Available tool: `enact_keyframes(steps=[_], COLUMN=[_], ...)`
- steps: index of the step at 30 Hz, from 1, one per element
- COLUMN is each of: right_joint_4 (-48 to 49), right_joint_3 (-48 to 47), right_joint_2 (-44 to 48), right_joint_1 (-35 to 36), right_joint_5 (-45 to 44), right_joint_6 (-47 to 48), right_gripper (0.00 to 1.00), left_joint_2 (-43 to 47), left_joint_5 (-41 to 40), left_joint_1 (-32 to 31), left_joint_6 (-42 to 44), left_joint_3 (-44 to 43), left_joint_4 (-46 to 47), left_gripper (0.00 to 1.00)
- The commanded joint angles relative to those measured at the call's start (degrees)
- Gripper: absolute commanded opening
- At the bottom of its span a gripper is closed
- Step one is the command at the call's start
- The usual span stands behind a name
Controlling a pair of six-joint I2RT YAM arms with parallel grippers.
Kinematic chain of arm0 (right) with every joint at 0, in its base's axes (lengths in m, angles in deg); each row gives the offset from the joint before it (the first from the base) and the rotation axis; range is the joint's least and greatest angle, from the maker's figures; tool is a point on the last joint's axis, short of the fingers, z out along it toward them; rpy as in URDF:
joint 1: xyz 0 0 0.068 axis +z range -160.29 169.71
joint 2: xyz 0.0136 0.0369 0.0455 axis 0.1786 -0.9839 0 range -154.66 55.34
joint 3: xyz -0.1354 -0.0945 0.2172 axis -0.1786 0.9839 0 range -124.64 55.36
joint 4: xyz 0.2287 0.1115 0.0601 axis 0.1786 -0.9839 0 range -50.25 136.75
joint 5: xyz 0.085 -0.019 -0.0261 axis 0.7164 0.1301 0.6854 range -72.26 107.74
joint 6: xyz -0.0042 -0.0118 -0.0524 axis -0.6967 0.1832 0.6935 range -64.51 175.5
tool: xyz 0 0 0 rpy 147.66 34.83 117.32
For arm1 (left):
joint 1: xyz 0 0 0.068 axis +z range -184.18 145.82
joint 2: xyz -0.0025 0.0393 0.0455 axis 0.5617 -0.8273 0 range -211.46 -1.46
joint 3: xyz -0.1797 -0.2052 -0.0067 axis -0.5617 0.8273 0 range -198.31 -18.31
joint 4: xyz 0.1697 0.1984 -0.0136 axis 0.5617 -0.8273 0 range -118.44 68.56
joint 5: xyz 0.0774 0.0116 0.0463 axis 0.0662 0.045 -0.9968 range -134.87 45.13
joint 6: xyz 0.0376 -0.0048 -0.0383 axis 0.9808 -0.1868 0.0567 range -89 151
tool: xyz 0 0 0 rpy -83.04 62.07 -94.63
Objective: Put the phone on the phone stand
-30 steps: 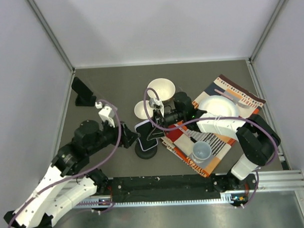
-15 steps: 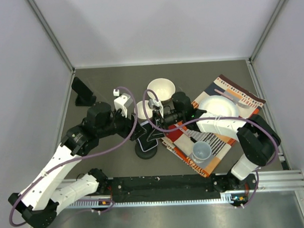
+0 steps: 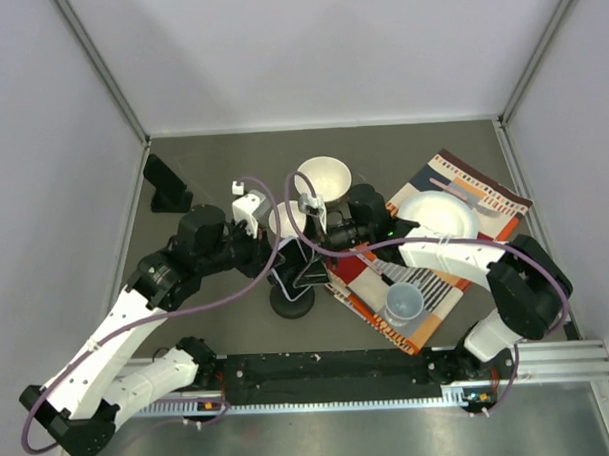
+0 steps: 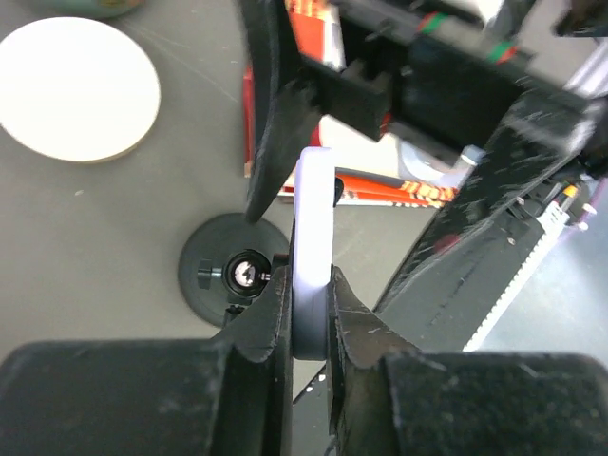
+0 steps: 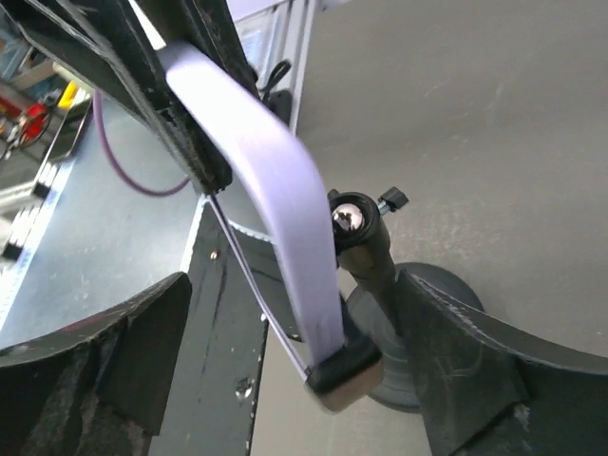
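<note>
Over the last second the left gripper (image 3: 270, 257), already at the phone (image 3: 294, 267), closed on it. In the left wrist view its fingers (image 4: 275, 309) were clamped on the pale edge of the phone (image 4: 313, 237), which stood on edge above the phone stand (image 3: 291, 304). The stand's round black base (image 4: 211, 275) rested on the grey table (image 3: 222, 171), just beside and below the held phone. From the right wrist view, the lavender phone (image 5: 275, 180) slanted down past the stand's shiny ball joint (image 5: 348, 218); whether it was seated in the stand could not be told. The right gripper (image 3: 321, 243) hovered at the phone's far side, its fingers (image 5: 104, 351) spread wide apart with nothing between them gripped. Two white bowls (image 3: 325, 177) stood just behind. A striped placemat (image 3: 463, 182) to the right carried a plate (image 3: 436, 213) and a cup (image 3: 404, 303).
</note>
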Motion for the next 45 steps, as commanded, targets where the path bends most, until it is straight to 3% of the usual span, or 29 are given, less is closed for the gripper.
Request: enact_keyframes(steps=[1, 2, 4, 7, 11, 14, 17, 20, 22, 23, 30, 35, 38, 45], right_joint_4=[0.2, -0.4, -2.9, -7.3, -10.3, -7.4, -1.8, -0.5, -1.7, -4.2, -15.1, -15.3, -15.0, -14.8], right_joint_3=[-0.1, -0.1, 0.2, 0.3, 1.4, 6.7, 12.1, 15.4, 16.2, 16.4, 14.3, 14.2, 14.8, 15.4], right_joint_2=[7.8, 10.8, 13.9, 19.1, 23.3, 26.8, 29.7, 33.0, 35.9, 36.9, 42.3, 42.8, 42.6, 42.2], right_joint_1=[0.7, 0.7, 0.7, -0.1, -0.7, -0.7, -0.7, -0.6, -0.7, -0.7, -0.7, -0.6, -0.7, -0.7], right_joint_5=[-10.5, -13.5, -17.5, -25.5, -24.0, -21.6, -19.0, -17.9, -18.5, -19.1, -22.5, -20.3, -19.3, -19.0], right_joint_6=[-7.2, -7.9, -8.9, -9.5, -8.5, -11.0, -16.2, -18.9, -18.0, -17.1, -8.1, -7.3, -7.4, -6.6], right_gripper=[0.93, 0.99, 0.99, 0.99, 0.99, 0.99, 0.99, 0.99, 0.99, 0.99, 0.99, 0.99, 0.99, 0.99], left_joint_2=[6.2, 7.2, 10.0, 11.5, 12.3, 13.4, 14.2, 13.7, 12.3, 10.6, 3.8, -0.2, -1.4, -4.4], left_joint_5=[-16.6, -20.3, -29.9, -38.1, -52.1, -59.6, -61.7, -58.1, -50.6, -48.1, -29.4, -14.8, -10.2, -8.3], left_joint_1=[0.7, 0.7, 0.8, 0.8, 0.8, 0.9, 2.4, 9.4, 14.4, 19.8, 38.3, 50.7, 53.8, 53.9], left_joint_6=[-0.2, -0.5, -1.5, -3.7, -5.7, -3.7, -0.9, 2.0, 2.5, 2.5, 5.0, 4.9, 6.7, 11.2], left_joint_3=[-2.2, -3.0, -3.8, -5.8, -7.6, -5.8, -4.0, -2.4, -2.2, -2.4, -2.4, -0.4, 0.6, 1.2], left_joint_4=[-4.3, -6.3, -8.1, -11.3, -11.7, -6.4, 2.1, 10.3, 13.2, 13.8, 20.7, 24.4, 28.5, 33.9], left_gripper=[0.00, 0.00, 0.00, 0.00, 0.00, 0.00, 0.00, 0.00, 0.00, 0.00, 0.00, 0.00, 0.00, 0.00])
